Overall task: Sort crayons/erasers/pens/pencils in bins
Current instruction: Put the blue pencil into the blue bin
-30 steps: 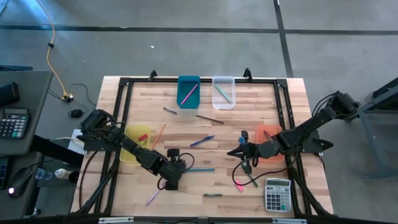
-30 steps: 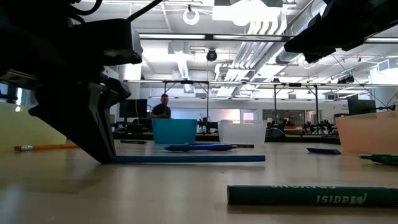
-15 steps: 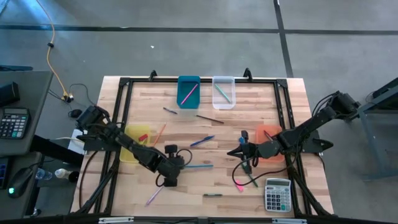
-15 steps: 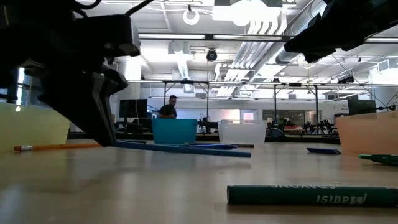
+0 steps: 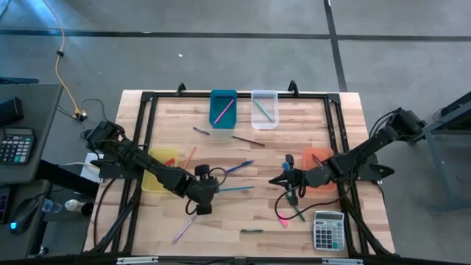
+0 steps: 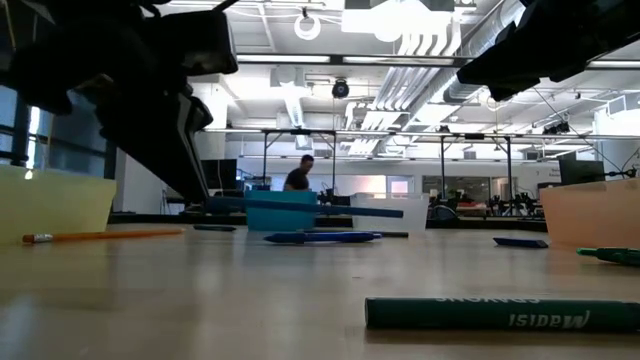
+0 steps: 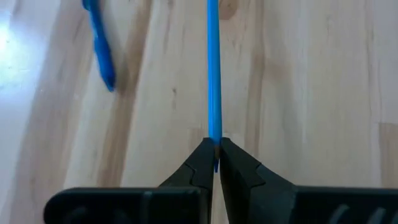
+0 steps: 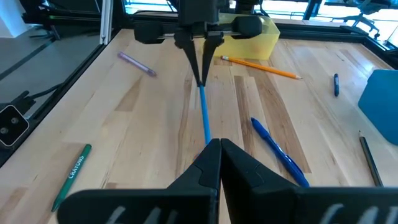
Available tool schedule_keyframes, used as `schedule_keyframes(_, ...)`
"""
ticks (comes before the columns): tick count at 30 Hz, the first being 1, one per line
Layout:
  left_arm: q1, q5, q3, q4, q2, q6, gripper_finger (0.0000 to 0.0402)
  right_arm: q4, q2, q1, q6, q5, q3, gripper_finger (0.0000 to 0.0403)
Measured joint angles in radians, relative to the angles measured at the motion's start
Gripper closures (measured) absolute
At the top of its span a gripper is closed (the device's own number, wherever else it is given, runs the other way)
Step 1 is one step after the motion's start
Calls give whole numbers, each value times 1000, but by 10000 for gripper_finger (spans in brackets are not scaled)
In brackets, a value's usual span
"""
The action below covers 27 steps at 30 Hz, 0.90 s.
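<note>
Now left gripper [image 7: 215, 163] hides blue stick's [image 7: 213, 74] end.

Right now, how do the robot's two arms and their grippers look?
Both arms are dark, almost black, built of jointed segments with black cables looping beside them. The left gripper ends in two black wedge-shaped fingers tapering to narrow tips. The right gripper has the same black tapered fingers on a broad dark base. No markings show on either.
</note>
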Motion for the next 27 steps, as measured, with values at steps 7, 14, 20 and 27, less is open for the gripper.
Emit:
schedule_keyframes(7, -8, -4, 0, 2, -8, 0, 394, -4, 0, 0, 0, 0, 0, 403)
schedule_keyframes(14, -30, -9, 0, 4, -8, -18, 394, -16, 0, 0, 2, 0, 0, 403)
schedule_keyframes(20, -59, -35, -31, 15, -8, -74, 394, -38, 0, 0, 12, 16, 0, 403)
schedule_keyframes(27, -66, -98, -72, -18, -18, -184, 394, -51, 0, 0, 29, 22, -1, 403)
